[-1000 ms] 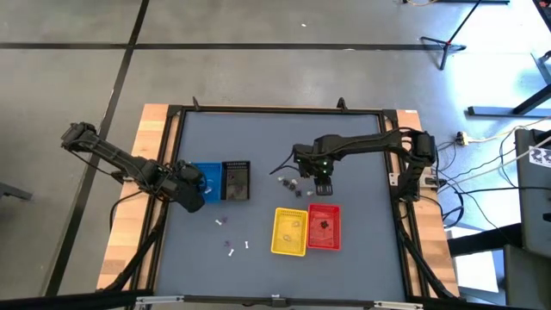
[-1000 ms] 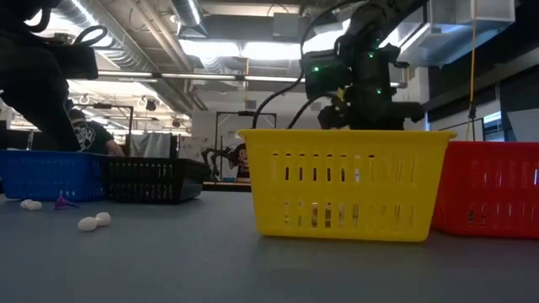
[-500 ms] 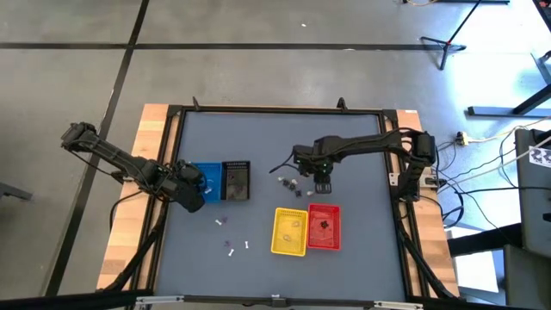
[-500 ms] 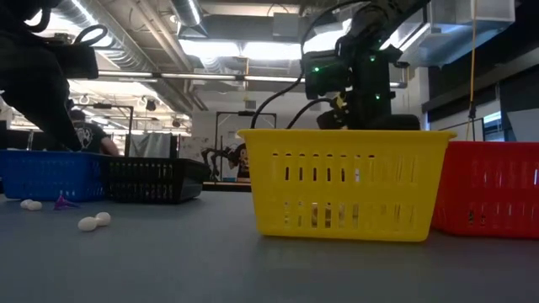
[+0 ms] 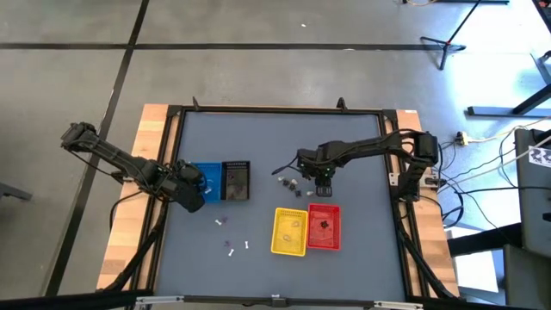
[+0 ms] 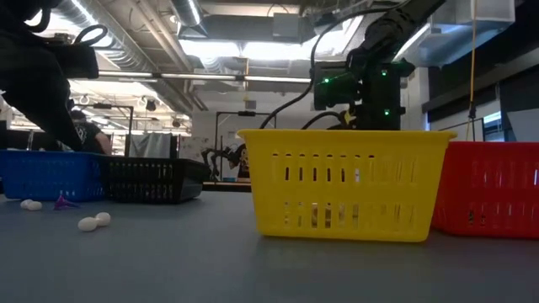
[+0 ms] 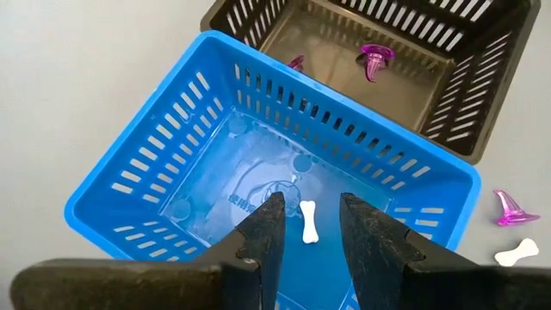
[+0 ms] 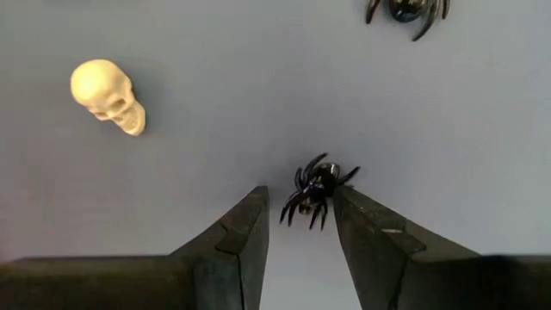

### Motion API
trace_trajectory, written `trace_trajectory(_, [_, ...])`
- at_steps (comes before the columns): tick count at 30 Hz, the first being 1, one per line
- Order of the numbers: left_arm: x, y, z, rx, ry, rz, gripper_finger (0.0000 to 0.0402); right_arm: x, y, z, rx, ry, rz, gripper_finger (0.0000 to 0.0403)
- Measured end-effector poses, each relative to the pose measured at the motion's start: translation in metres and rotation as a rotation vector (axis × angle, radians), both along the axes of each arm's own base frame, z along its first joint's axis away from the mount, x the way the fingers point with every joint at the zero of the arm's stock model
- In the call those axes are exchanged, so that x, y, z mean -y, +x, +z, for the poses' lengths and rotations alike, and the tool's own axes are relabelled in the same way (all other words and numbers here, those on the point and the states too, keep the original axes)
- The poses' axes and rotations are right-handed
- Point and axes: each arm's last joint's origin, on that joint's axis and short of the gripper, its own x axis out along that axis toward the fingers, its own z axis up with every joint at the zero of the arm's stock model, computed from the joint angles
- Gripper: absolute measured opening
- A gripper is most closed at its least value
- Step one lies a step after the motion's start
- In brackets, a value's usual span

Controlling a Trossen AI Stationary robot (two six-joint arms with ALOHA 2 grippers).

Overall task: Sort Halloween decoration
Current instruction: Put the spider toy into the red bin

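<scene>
Only the right wrist view shows one black spider (image 8: 316, 191) on the table, between the spread fingers of the right gripper (image 8: 297, 226); a second spider (image 8: 405, 9) at 1 o'clock, one skull (image 8: 107, 95) at 10. The left gripper (image 7: 308, 226), spread, hangs over the blue basket (image 7: 155, 164) with one bone (image 7: 308, 220).

grey concrete floor (image 5: 258, 52), ceiling lights (image 6: 253, 50)

Black spider (image 8: 315, 191) between open pincer (image 8: 298, 226) tips
</scene>
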Motion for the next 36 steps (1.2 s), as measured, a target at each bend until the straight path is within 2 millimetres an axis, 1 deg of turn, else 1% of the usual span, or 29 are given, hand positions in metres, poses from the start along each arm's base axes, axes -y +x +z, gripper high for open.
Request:
trace_trajectory(12, [-0.0005,0.0001,0.0003,0.008,0.017,0.008,0.0104,0.0001,-0.0004,-0.0017,-0.003,-0.005,0.000,0.0136])
trace_trajectory(15, [-0.0005,0.0001,0.0003,0.008,0.019,0.008,0.0104,0.0002,-0.0004,-0.0019,-0.003,-0.007,0.000,0.0118])
trace_trajectory(21, [-0.0005,0.0001,0.0003,0.008,0.019,0.009,0.0104,0.0002,-0.0004,-0.0023,-0.005,-0.008,0.000,0.0056])
trace_trajectory(24, [-0.0005,0.0001,0.0003,0.008,0.019,0.009,0.0104,0.0004,-0.0004,-0.0022,-0.005,-0.016,-0.001,0.0035])
trace_trajectory(27, [-0.0005,0.0001,0.0003,0.008,0.019,0.009,0.0104,0.0013,-0.0004,-0.0024,-0.007,-0.031,-0.003,0.0028])
trace_trajectory(36, [-0.0005,0.0001,0.0003,0.008,0.019,0.008,0.0104,0.0012,-0.0008,-0.0027,-0.012,-0.033,-0.003,0.0027])
